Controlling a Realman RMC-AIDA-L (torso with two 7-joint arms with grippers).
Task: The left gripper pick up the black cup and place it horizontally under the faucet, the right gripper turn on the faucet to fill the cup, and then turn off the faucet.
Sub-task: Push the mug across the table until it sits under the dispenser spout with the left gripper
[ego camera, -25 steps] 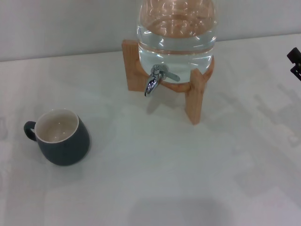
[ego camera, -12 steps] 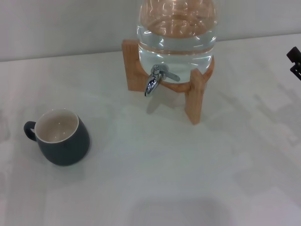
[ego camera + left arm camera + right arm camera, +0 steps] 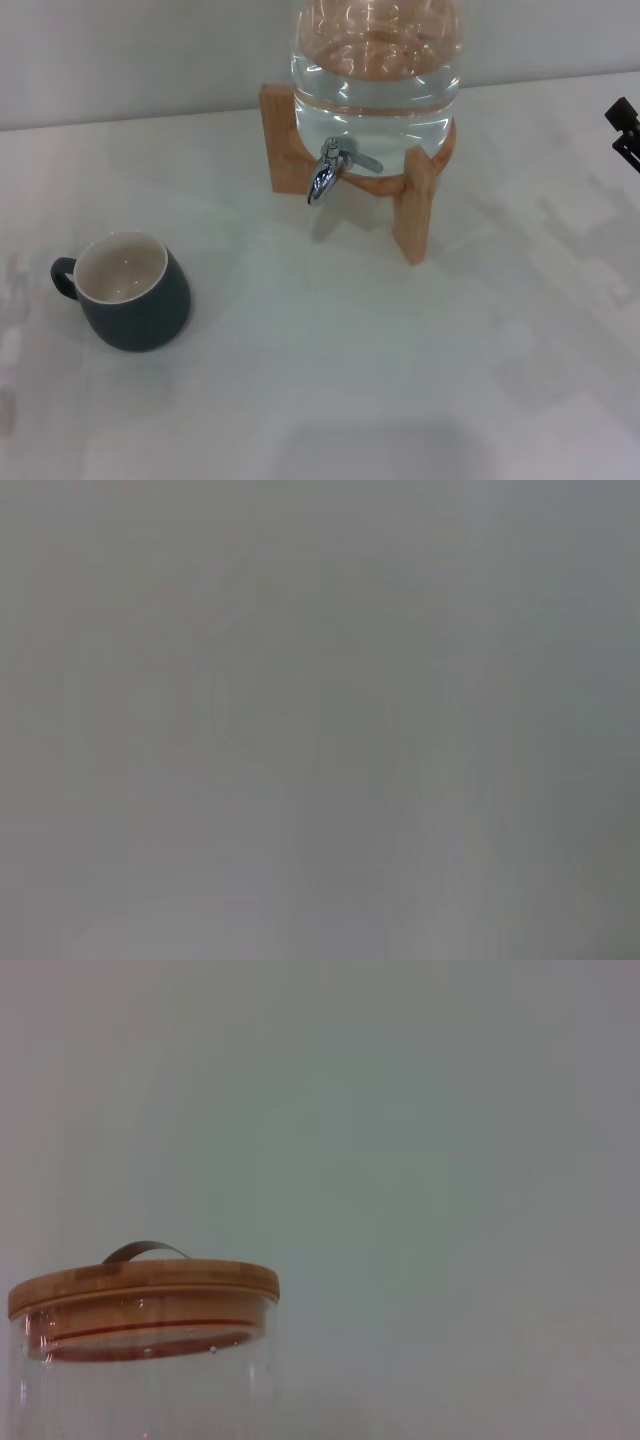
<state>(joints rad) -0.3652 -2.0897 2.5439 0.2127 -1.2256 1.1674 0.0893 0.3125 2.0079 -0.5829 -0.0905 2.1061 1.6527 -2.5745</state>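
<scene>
White worktop [image 3: 330, 380] fills your head view, pale and plain. On it at twelve o'clock stands the clear glass water jar [image 3: 375, 75], holding water and cradled in a wooden stand [image 3: 415, 205]. Your right wrist view shows the jar's bamboo lid [image 3: 145, 1285] with a thin metal handle on top, against a grey wall. The black cup [image 3: 128, 290] sits upright at about eight o'clock, well apart from the stand, cream inside showing, loop handle pointing to nine o'clock. The faucet [image 3: 328, 172] juts from the jar's front, spout down, its thin lever lying out toward three o'clock. Only a black tip of the right tool [image 3: 625, 130] shows at the edge near two o'clock; you cannot tell its opening. The left tool is out of sight, and its wrist view shows only blank grey.
</scene>
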